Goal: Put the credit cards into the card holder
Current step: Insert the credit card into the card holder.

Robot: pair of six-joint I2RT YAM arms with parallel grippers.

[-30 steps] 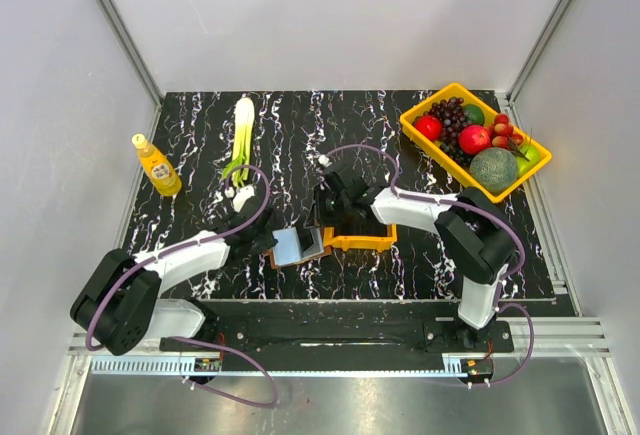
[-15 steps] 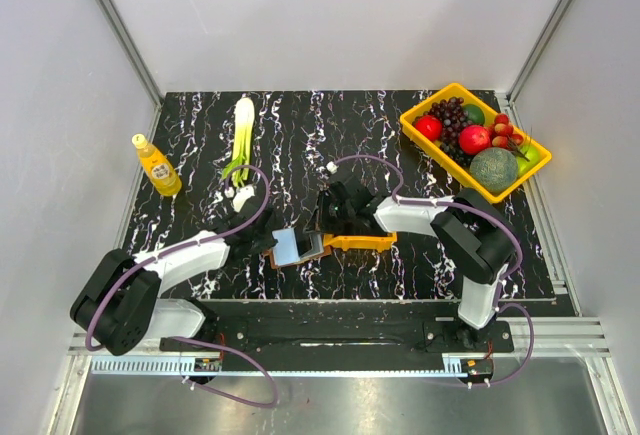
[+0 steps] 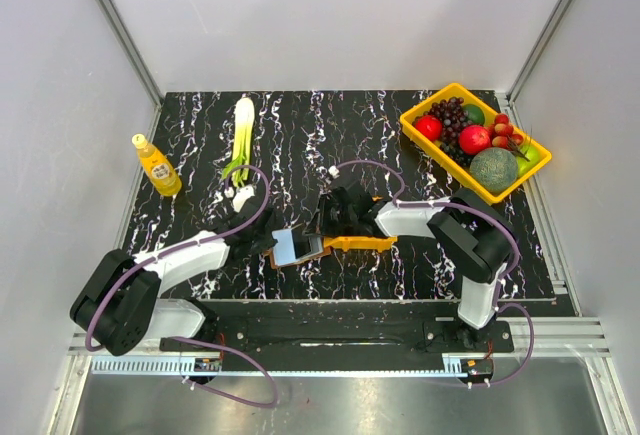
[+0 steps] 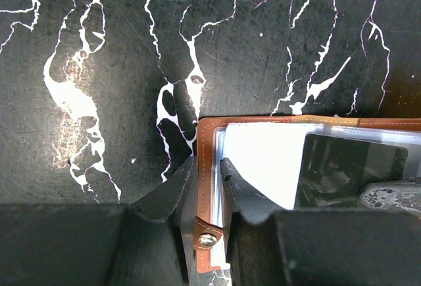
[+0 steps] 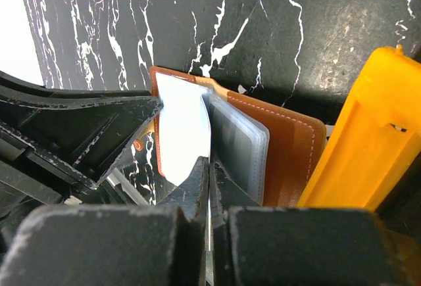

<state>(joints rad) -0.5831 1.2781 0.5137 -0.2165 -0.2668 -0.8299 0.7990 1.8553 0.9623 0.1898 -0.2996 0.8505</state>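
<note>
**Right fingers moved at the card holder**

Since the earlier frame the right fingers [image 5: 205,177] have shifted slightly right and nearer, still at the card holder [image 3: 297,248]. They are pinched narrow on a pale credit card [image 5: 181,128], whose far end sits among the clear sleeves [image 5: 240,148]. The left fingers [image 4: 227,181] clamp the holder's brown edge at the snap. The holder lies open on the counter [image 3: 300,135] between both pairs of fingers. The bin stands right of the right fingers, and its contents are hidden.

Bright, even light; blurred near foregrounds
</note>
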